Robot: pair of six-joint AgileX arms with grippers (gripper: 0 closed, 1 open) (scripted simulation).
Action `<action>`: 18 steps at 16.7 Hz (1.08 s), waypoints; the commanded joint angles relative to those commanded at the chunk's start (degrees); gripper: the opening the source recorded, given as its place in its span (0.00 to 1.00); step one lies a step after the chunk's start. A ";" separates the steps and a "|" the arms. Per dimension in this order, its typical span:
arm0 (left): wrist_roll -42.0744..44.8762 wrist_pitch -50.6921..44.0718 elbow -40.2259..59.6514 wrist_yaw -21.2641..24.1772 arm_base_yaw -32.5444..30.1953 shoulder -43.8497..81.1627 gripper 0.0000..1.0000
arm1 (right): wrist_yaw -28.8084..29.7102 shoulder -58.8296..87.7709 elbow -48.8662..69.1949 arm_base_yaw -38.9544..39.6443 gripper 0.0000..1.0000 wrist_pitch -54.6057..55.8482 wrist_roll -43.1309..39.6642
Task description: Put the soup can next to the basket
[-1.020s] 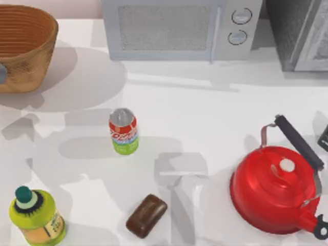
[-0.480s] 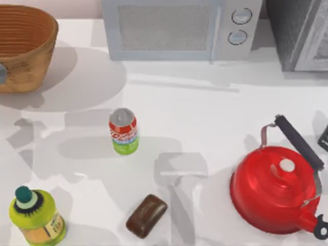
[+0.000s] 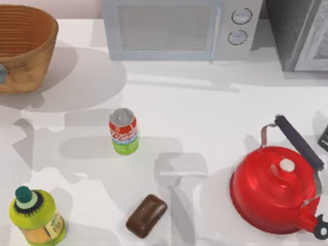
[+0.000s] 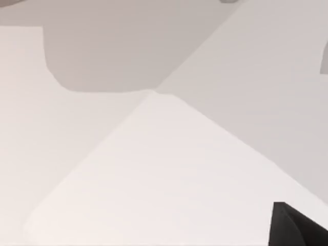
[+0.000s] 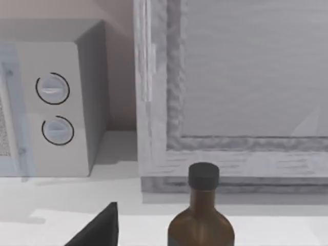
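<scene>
Red-and-green soup can stands upright mid-desk, unmoved since a second ago, well apart from the basket at the back left corner. Only shadows on the desk near the left edge have shifted. A bottle, brown bar and kettle sit around. Whether either arm's fingers are open or closed, I cannot tell.

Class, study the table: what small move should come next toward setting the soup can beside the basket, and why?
Probably bring the left arm over the soup can to grasp it. The can stands upright and untouched mid-table, well apart from the basket at the far left corner, nearer the left side.
</scene>
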 joint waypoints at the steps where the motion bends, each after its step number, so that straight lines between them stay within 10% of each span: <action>1: 0.00 0.00 0.00 0.00 0.00 0.00 0.00 | 0.00 0.00 0.00 0.00 1.00 0.00 0.00; 10: -6.12 2.63 4.76 -1.92 -2.60 -0.47 0.00 | 0.00 0.00 0.00 0.00 1.00 0.00 0.00; 18: -43.41 3.73 17.40 -5.18 -20.49 3.59 0.00 | 0.00 0.00 0.00 0.00 1.00 0.00 0.00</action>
